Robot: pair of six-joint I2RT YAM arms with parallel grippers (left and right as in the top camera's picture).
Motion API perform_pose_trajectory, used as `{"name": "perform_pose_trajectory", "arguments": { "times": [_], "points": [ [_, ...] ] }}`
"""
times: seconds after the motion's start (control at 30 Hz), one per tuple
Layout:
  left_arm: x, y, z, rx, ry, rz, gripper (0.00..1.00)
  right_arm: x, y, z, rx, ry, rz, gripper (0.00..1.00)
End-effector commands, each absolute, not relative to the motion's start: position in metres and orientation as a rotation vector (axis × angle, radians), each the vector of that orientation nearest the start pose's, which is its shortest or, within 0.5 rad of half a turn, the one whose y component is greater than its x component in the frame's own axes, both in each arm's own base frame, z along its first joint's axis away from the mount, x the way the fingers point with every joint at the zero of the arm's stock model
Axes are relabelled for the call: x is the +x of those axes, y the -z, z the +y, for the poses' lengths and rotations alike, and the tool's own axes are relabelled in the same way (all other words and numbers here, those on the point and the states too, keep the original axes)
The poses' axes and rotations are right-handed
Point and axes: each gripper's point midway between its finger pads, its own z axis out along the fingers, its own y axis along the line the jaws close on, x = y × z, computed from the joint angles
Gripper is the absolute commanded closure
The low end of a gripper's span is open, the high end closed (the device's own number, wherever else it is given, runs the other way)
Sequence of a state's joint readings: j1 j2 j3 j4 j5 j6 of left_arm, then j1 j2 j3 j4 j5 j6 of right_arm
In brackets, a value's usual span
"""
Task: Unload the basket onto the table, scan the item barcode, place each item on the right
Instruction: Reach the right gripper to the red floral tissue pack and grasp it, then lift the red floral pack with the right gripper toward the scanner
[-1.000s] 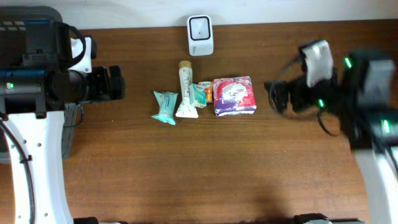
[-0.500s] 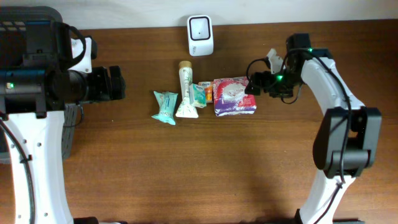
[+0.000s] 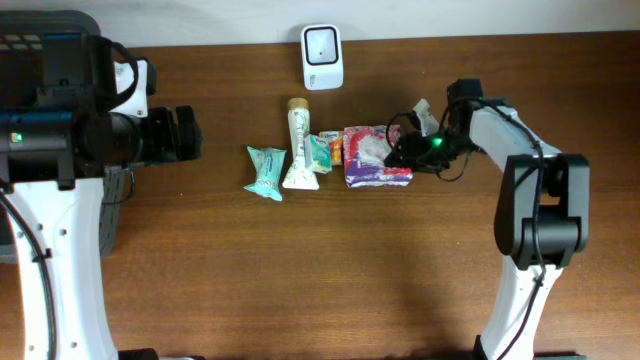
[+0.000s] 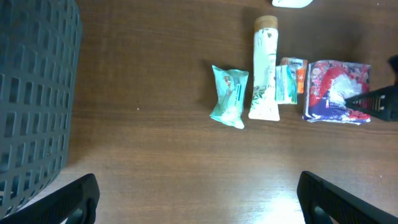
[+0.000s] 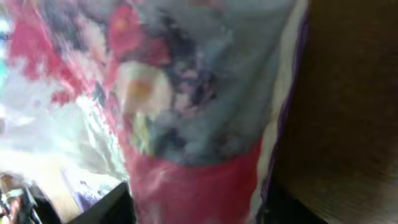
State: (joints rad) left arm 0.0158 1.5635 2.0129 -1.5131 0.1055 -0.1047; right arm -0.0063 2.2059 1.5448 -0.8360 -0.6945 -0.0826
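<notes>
A red and purple packet [image 3: 368, 155] lies right of centre, at the right end of a row of items. My right gripper [image 3: 400, 152] has reached over its right edge. In the right wrist view the packet [image 5: 199, 124] fills the gap between the two dark fingers, which press on its sides; the gripper [image 5: 196, 205] is still closing on it. A white scanner [image 3: 322, 56] stands at the table's back edge. No barcode shows in any view. My left gripper [image 3: 185, 133] hovers open at the far left, and its fingers [image 4: 78, 199] stand wide over bare wood.
Left of the packet lie small green and orange packs [image 3: 322, 150], a cream tube [image 3: 298, 145] and a teal pouch [image 3: 266, 172]. A dark mesh basket [image 4: 31, 93] stands at the left edge under the left arm.
My right arm swung in from the right and down onto the packet's right edge, and its jaws narrowed around the packet. The left arm has not moved.
</notes>
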Motion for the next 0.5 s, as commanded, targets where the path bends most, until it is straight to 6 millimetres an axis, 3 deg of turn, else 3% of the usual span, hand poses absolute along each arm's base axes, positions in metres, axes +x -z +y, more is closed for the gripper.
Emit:
{"name": "perform_pose_trajectory", "arguments": {
  "times": [0.0,0.03,0.07,0.1,0.2,0.27,0.3,0.37,0.47],
  "points": [
    [0.331,-0.326,-0.015,-0.1,0.18,2.627,0.01,0.411,-0.005,0.116,-0.161,-1.023,2.908,0.65],
    [0.331,-0.326,-0.015,-0.1,0.18,2.627,0.01,0.415,-0.009,0.115,-0.107,-1.026,2.913,0.74],
    [0.331,-0.326,-0.015,-0.1,0.18,2.627,0.01,0.419,-0.016,0.112,-0.095,-1.023,2.906,0.93],
    [0.331,-0.326,-0.015,-0.1,0.18,2.627,0.01,0.424,-0.026,0.107,-0.09,-0.986,2.911,0.96],
    [0.331,-0.326,-0.015,-0.1,0.18,2.627,0.01,0.438,-0.061,0.076,-0.069,-0.655,2.971,0.96],
    [0.331,-0.326,-0.015,-0.1,0.18,2.627,0.01,0.444,-0.091,0.041,0.056,-0.332,3.009,0.96],
    [0.331,-0.326,-0.015,-0.1,0.18,2.627,0.01,0.441,-0.107,0.024,0.102,-0.166,3.033,0.96],
    [0.331,-0.326,-0.015,-0.1,0.18,2.627,0.01,0.432,-0.122,0.002,0.205,0.085,3.052,0.96],
    [0.331,-0.326,-0.015,-0.1,0.18,2.627,0.01,0.42,-0.139,-0.054,0.504,0.7,2.901,0.96]
  ]
}}
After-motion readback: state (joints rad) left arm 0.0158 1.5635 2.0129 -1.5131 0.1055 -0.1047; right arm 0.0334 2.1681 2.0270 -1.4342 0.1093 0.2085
